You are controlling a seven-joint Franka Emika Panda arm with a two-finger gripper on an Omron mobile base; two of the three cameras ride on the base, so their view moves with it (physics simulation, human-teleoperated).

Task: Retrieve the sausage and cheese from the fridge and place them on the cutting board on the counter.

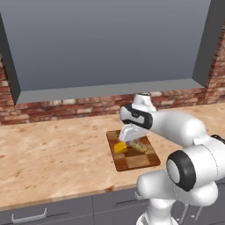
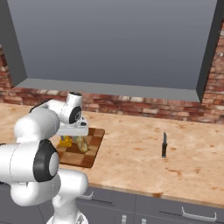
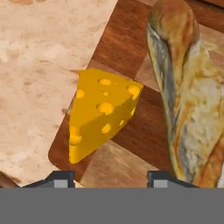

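Resting on cutting board (image 3: 131,144) | cheese (image 3: 98,113): yellow-orange, holed wedge | fingers (image 3: 61,178) released

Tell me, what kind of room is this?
Probably a kitchen: a beige counter over grey drawers, a cutting board with cheese on it, and a knife nearby.

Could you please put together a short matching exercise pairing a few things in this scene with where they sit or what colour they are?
Things:
1. cheese
2. knife
3. cutting board
4. brick wall

Descriptions:
A. checkered brown wood, under the food
B. red-brown, behind the counter
C. yellow wedge with holes, at the board's edge
D. dark, lying alone on the counter, away from the board

Pairs: 1-C, 2-D, 3-A, 4-B
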